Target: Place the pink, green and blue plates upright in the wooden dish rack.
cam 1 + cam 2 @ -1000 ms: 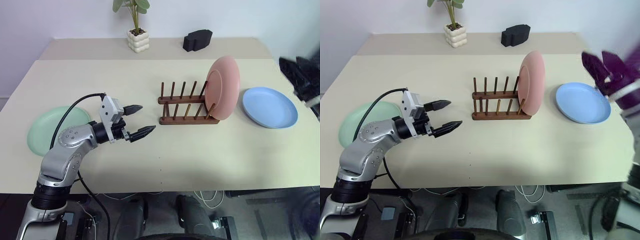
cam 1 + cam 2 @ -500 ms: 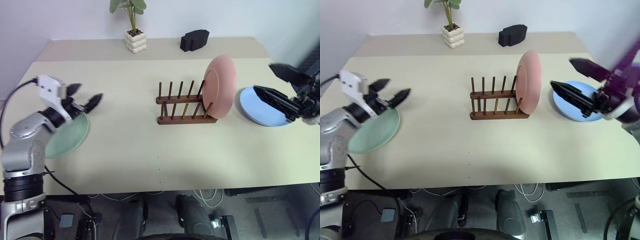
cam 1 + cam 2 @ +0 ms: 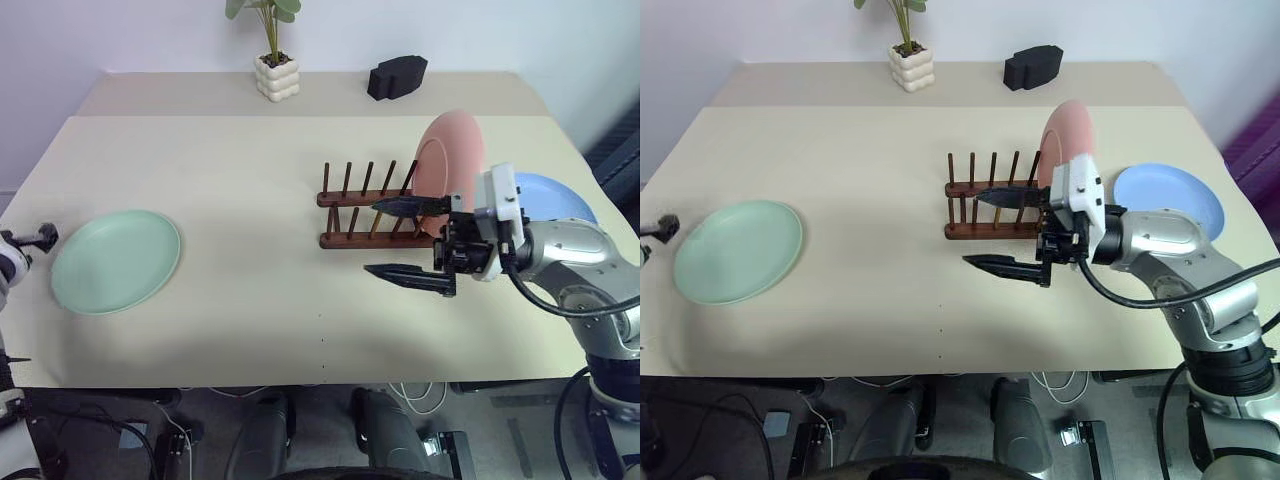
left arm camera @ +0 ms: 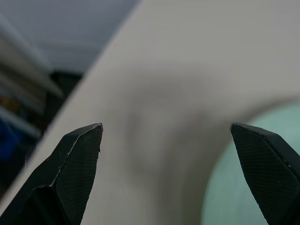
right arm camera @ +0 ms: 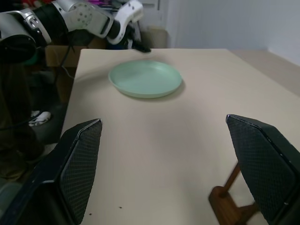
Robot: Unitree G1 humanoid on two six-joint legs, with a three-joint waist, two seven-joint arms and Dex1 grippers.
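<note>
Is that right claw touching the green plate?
Apart. In the left eye view the right gripper hangs open beside the rack, with bare table between it and the green plate.

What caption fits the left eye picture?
Open right gripper hovers before the wooden dish rack holding the pink plate; green plate lies flat.

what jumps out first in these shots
The right gripper, jaws wide open and empty, hangs in front of the wooden dish rack at mid-table. The pink plate stands upright in the rack's right end. The green plate lies flat far left, the blue plate flat behind the right arm.
</note>
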